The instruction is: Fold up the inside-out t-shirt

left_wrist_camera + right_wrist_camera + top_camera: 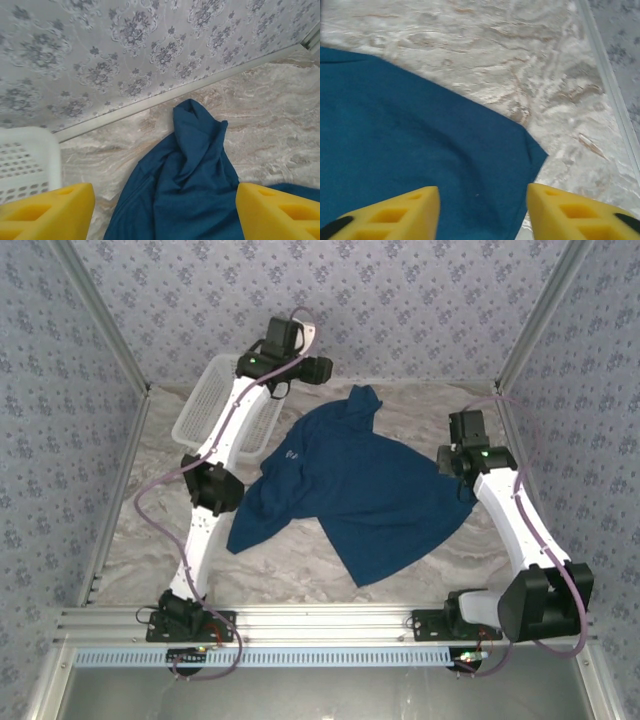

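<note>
The inside-out t-shirt (350, 485) is dark blue cloth, spread rumpled over the middle of the marbled table, with a small whitish patch near its left part. A bunched end (192, 150) points toward the back wall. My left gripper (305, 370) hangs open above that far end, yellow fingers (47, 212) wide apart, nothing between them. My right gripper (458, 460) stands open over the shirt's right corner (525, 150), its yellow fingers (395, 215) apart above the cloth and not gripping it.
A white lattice basket (205, 405) stands at the back left, beside the left arm, and its rim (30, 150) lies close to the left finger. Patterned walls close in the table (300, 565) on three sides.
</note>
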Robot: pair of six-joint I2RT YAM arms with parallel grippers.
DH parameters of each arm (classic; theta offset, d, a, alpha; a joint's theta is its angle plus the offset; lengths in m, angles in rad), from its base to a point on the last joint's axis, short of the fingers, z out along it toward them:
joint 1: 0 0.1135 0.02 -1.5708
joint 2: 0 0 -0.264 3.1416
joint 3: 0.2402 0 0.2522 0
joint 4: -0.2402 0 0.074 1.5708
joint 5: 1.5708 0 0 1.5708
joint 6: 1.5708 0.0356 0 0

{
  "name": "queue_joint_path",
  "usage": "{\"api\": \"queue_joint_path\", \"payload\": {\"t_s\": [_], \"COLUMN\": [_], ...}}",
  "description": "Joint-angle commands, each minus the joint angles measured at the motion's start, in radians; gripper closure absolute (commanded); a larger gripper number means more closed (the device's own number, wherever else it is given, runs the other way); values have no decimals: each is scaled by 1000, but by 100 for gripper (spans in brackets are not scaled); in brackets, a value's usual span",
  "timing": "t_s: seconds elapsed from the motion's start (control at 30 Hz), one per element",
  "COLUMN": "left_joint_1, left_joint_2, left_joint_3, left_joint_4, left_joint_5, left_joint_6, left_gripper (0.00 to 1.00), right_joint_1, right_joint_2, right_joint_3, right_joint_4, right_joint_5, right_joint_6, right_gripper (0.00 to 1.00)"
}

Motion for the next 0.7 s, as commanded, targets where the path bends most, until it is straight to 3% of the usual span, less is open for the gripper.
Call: {"api": "queue_joint_path", "payload": {"t_s": [0.0, 0.13, 0.3, 0.47, 0.67], "left_joint_1": [-11, -12, 26, 19, 4], "left_joint_2": [-163, -458, -700, -983, -1077], "left_joint_3": [-83, -631, -982, -1520, -1880], "left_joint_4": [-137, 103, 191, 457, 387], "left_joint_5": [-2, -41, -133, -105, -157], "left_joint_6": [53, 93, 101, -49, -184], "left_gripper": [27, 26, 26, 24, 24], "right_joint_1": [68, 167, 218, 247, 327], "right_joint_2": [-13, 37, 116, 142, 281], "right_joint_3": [-29, -65, -22, -87, -68], "right_joint_4": [17, 120, 135, 223, 236], "right_joint_5": [-64, -238, -183, -286, -281], "right_joint_6": [-5, 14, 1, 36, 15], "right_gripper": [44, 43, 43, 42, 40]}}
